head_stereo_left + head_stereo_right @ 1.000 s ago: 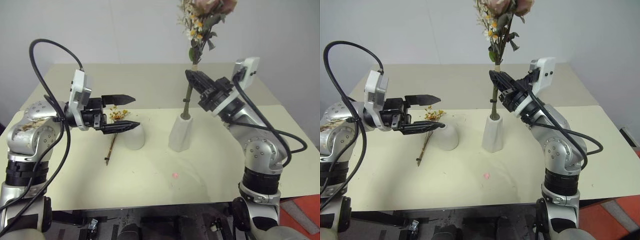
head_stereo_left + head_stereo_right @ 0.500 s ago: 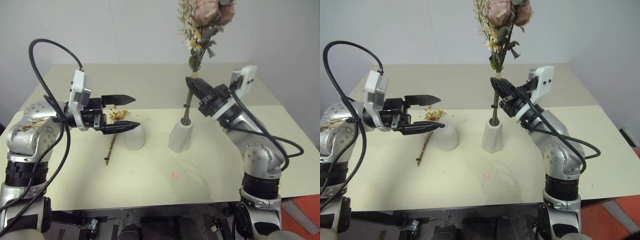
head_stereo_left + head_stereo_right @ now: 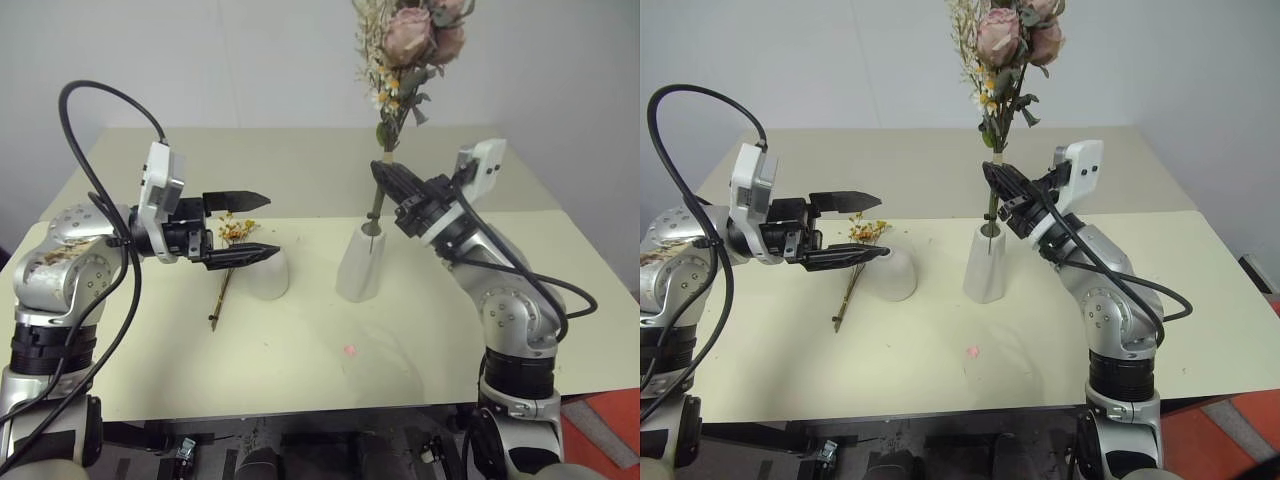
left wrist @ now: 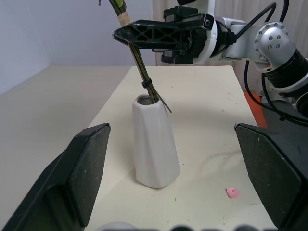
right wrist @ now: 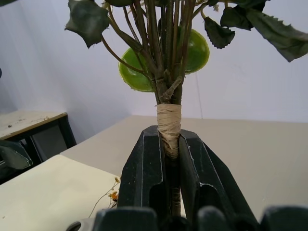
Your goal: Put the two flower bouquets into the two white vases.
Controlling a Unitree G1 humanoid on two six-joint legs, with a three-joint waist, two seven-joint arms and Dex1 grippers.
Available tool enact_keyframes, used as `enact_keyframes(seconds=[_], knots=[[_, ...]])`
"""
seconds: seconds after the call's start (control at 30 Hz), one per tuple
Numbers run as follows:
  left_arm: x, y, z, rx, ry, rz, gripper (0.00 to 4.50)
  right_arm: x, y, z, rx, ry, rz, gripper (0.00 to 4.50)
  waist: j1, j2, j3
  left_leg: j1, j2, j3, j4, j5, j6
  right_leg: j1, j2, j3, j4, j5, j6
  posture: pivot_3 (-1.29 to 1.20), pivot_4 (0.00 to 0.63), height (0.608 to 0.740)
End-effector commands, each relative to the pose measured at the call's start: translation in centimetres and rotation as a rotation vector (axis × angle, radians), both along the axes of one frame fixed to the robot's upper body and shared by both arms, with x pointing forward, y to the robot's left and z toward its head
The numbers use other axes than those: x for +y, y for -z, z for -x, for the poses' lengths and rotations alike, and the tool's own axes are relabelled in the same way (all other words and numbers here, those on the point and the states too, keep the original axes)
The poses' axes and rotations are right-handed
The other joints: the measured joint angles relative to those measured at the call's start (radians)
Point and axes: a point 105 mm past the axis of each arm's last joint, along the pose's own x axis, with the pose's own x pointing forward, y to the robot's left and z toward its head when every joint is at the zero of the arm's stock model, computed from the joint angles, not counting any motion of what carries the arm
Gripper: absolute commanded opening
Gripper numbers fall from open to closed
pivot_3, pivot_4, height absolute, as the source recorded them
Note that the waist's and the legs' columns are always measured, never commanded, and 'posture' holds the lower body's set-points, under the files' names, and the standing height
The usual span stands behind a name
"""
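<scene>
The large bouquet (image 3: pixel 408 40) of pink roses stands upright, its taped stems (image 5: pixel 169 122) clamped in my right gripper (image 3: pixel 379 171), which is shut on them. The stem ends dip into the mouth of the tall white vase (image 3: pixel 360 268) at the table's middle. The short squat white vase (image 3: pixel 268 274) sits just left of it. Beside that vase lies the thin bouquet (image 3: pixel 226 268) of yellow-orange flowers, flat on the table. My left gripper (image 3: pixel 272 226) hovers open above the small bouquet and the short vase, pointing toward the tall vase (image 4: pixel 154 144).
A small pink scrap (image 3: pixel 351 350) lies on the pale table (image 3: pixel 300 385) in front of the vases. A second table surface (image 3: pixel 300 160) stretches behind. Black cables loop from both wrists. A white wall closes the back.
My right gripper has eased down a little with the rose bouquet, so the stems sit slightly deeper in the tall vase. The left gripper has stayed still and open.
</scene>
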Motion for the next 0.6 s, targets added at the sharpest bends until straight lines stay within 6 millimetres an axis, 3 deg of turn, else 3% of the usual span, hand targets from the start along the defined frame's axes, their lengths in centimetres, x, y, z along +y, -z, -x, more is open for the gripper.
enact_keyframes(seconds=[0.03,0.27,0.6], knots=[[0.0,-1.2,0.4,-0.060,0.011,0.006,4.50,-0.4,-3.3,1.5,-0.095,-0.015,-0.020,0.19,0.000,0.000,0.000,0.000,0.000,0.000,0.000,0.000,0.000,0.000,0.000,0.000,0.000,0.000,0.000,0.00,0.150,0.740],[0.8,-1.7,0.0,-0.072,-0.014,0.013,4.50,-0.1,-4.0,2.6,-0.110,-0.050,0.037,0.19,0.001,0.000,0.000,0.000,0.000,0.000,0.000,0.000,0.000,0.000,0.000,0.000,0.000,0.000,0.000,0.00,0.150,0.740],[0.5,-2.4,0.0,-0.072,-0.041,0.048,4.50,-0.2,-4.1,1.9,-0.141,0.012,-0.017,0.19,0.000,0.000,0.000,0.000,0.000,0.000,0.000,0.000,0.000,0.000,0.000,0.000,0.000,0.000,0.000,0.00,0.150,0.740]])
